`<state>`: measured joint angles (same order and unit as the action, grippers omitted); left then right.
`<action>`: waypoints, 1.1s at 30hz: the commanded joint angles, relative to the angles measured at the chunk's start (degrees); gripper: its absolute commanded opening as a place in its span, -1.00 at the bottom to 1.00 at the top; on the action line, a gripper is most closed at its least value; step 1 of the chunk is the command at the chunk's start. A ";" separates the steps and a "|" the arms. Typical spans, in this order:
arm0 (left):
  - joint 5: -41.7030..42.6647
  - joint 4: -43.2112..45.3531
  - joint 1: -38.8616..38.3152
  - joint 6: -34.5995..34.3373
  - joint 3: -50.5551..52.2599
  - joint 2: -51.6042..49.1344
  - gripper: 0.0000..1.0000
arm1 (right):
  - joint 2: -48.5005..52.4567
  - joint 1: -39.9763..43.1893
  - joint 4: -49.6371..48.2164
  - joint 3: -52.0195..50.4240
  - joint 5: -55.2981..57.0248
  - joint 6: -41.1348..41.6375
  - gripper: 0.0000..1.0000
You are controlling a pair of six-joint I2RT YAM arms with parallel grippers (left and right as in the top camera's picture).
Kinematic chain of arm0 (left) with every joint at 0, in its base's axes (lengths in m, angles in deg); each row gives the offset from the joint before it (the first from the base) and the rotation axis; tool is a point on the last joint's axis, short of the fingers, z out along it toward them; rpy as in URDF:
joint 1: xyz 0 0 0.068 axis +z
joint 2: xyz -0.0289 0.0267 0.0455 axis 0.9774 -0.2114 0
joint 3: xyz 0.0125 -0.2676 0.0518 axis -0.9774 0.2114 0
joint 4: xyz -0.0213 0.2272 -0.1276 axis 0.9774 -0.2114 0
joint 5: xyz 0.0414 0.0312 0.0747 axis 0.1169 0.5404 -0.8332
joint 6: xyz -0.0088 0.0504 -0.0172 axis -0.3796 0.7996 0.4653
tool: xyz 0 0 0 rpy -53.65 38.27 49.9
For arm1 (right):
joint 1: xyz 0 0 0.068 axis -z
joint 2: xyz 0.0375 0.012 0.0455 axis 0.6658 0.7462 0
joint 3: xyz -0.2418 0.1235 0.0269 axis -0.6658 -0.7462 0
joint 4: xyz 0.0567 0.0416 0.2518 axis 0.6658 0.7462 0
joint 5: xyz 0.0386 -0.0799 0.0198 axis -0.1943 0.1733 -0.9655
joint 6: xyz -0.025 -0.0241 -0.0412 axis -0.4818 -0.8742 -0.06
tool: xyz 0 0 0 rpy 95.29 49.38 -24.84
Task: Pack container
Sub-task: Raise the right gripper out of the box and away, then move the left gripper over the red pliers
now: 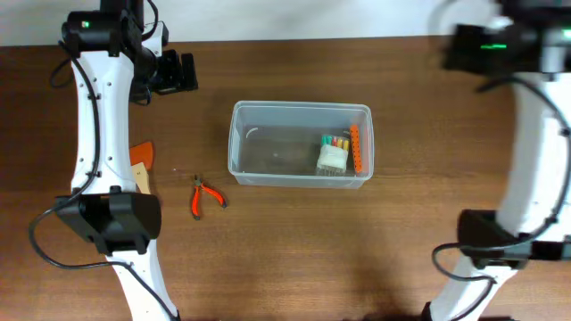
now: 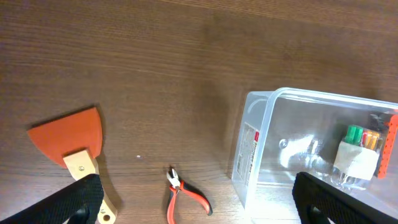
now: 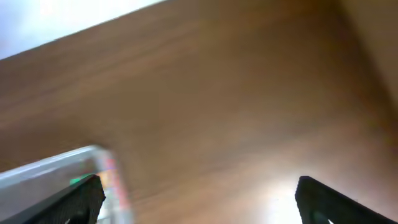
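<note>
A: How did the left gripper (image 1: 177, 73) stand?

B: Its fingers (image 2: 74, 202) were spread wide, with nothing between them. It hung over the far left part of the wooden table (image 1: 294, 241).

A: And the right gripper (image 3: 198, 186)?

B: Also spread and holding nothing. It was high at the far right, and its own camera picture was blurred, so only a corner of the container showed there.

A: What lay near the left one?

B: Under its camera were an orange scraper (image 2: 68, 134) with a pale wooden handle and small pliers (image 2: 185, 198) with orange grips. Both lay flat on the table, apart from each other.

A: Where was the container (image 1: 301, 107)?

B: It stood upright in the middle of the table, between the two arms, to the right of the pliers and not touching them. In its right end were a white block (image 1: 331, 159) with coloured tips and an orange strip (image 1: 356, 147) just beside it. The rest of the inside was bare.
</note>
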<state>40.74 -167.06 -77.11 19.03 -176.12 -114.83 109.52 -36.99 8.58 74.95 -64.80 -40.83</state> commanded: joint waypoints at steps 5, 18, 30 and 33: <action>-0.44 0.11 0.22 0.52 -0.98 0.26 0.99 | -0.35 8.24 0.72 0.07 -3.91 -3.82 0.97; -0.44 2.12 0.22 0.52 -0.98 0.26 0.98 | -0.31 9.18 0.70 0.07 -3.91 -3.85 0.97; -0.07 2.75 0.22 0.83 -0.98 0.26 0.98 | -0.31 9.18 0.70 0.07 -3.91 -3.85 0.97; 1.77 -2.62 0.22 4.81 -0.98 0.42 0.98 | -0.31 9.18 0.70 0.07 -3.91 -3.85 0.97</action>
<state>41.03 -166.93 -77.11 19.97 -176.12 -114.83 109.47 -28.00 8.95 74.97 -68.19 -44.68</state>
